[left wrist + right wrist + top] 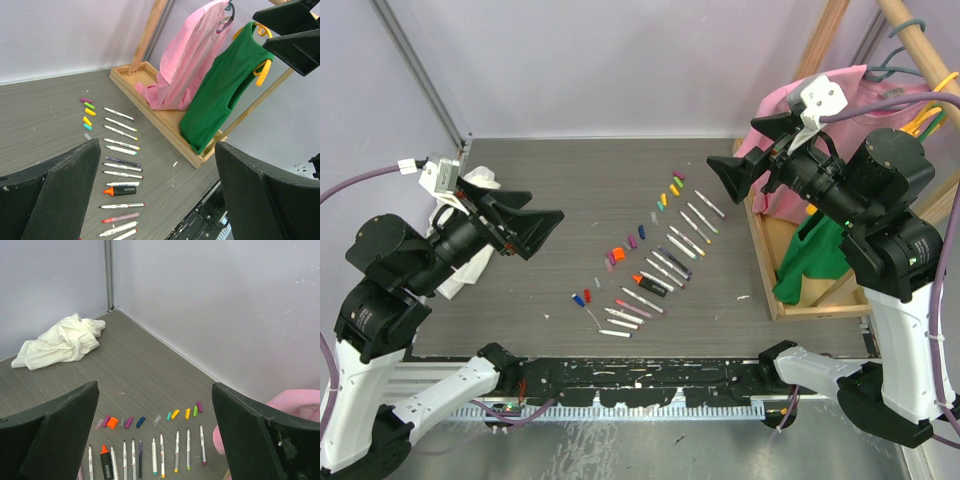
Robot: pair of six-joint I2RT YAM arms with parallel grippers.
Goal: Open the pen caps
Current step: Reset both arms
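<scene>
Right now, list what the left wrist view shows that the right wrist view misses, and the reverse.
Left wrist only: the green shirt on its hanger and the wooden rack base. Right wrist only: the white rag, crumpled on the table. Both: the row of pens, the loose caps lined up apart from them, and the pink shirt, though the right wrist view catches only an edge of it.
</scene>
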